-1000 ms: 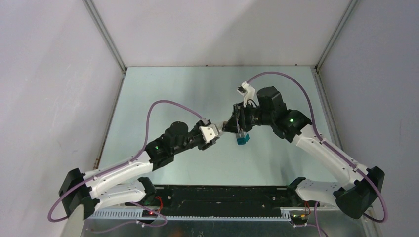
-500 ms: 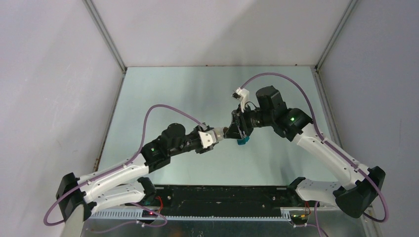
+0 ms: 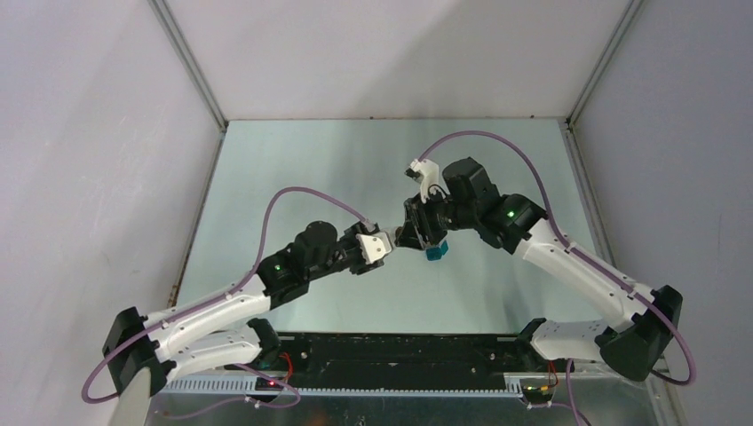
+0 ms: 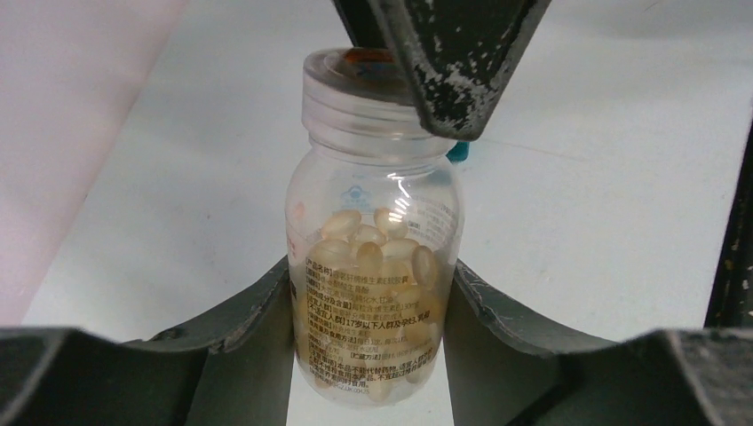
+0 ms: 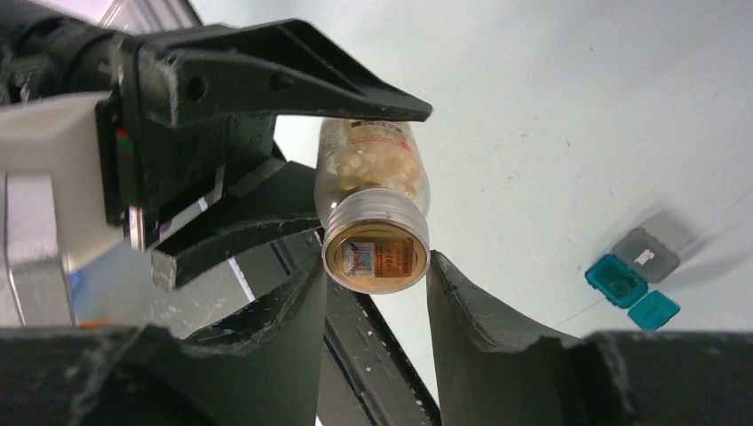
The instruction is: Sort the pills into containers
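My left gripper (image 4: 373, 297) is shut on a clear pill bottle (image 4: 373, 222) holding yellowish capsules, and keeps it in the air above the table. My right gripper (image 5: 376, 266) closes on the bottle's clear cap (image 5: 376, 248) from the other end; one of its fingers (image 4: 448, 62) lies across the cap. From above, the two grippers (image 3: 397, 240) (image 3: 413, 232) meet mid-table and hide the bottle. The teal-blue case (image 3: 435, 252) lies on the table just below them. It shows with its grey face in the right wrist view (image 5: 632, 271), and as a sliver behind the bottle (image 4: 457, 151).
The pale green table (image 3: 293, 169) is walled at the left, back and right. A black rail (image 3: 400, 351) runs along the near edge between the arm bases.
My right wrist has turned about the bottle's cap, its camera mount swinging left and down, and the arm has shifted slightly left. The left arm keeps holding the bottle in nearly the same place.
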Motion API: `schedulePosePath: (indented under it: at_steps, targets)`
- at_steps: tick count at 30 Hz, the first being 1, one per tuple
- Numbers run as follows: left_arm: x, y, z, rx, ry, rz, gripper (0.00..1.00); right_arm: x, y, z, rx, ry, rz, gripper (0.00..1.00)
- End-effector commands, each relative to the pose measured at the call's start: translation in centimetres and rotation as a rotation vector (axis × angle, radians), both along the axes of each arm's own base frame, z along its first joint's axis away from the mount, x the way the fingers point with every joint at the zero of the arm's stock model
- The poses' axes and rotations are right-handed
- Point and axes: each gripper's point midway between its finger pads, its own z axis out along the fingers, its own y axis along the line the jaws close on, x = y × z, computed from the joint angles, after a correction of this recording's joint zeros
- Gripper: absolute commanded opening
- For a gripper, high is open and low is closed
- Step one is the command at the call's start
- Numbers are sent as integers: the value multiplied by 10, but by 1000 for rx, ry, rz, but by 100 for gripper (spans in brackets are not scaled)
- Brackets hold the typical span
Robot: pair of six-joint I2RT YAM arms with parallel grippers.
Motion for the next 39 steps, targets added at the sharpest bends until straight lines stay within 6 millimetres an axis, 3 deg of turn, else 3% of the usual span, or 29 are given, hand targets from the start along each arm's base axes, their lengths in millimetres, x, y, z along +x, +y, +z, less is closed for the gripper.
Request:
schedulePosePath:
  at_steps: [1, 7, 12, 19, 29, 35, 39]
  targets:
    - [15, -16, 69, -201, -175, 25, 0, -2, 23, -1, 38, 139, -139, 35]
    - [16, -11, 68, -232, -180, 54, 0, 12, 29, 21, 164, 244, -406, 32]
    - [13, -11, 61, -231, -168, 46, 0, 13, 34, 36, 229, 247, -440, 33]
    - [16, -12, 58, -218, -158, 59, 0, 22, 22, 40, 245, 246, -526, 38]
    - [22, -10, 54, -207, -160, 92, 0, 22, 23, 46, 328, 334, -594, 43]
    - [23, -7, 51, -196, -163, 108, 0, 15, 32, 47, 376, 430, -549, 42]
    - [21, -5, 49, -196, -148, 109, 0, 19, 27, 47, 376, 412, -540, 46]
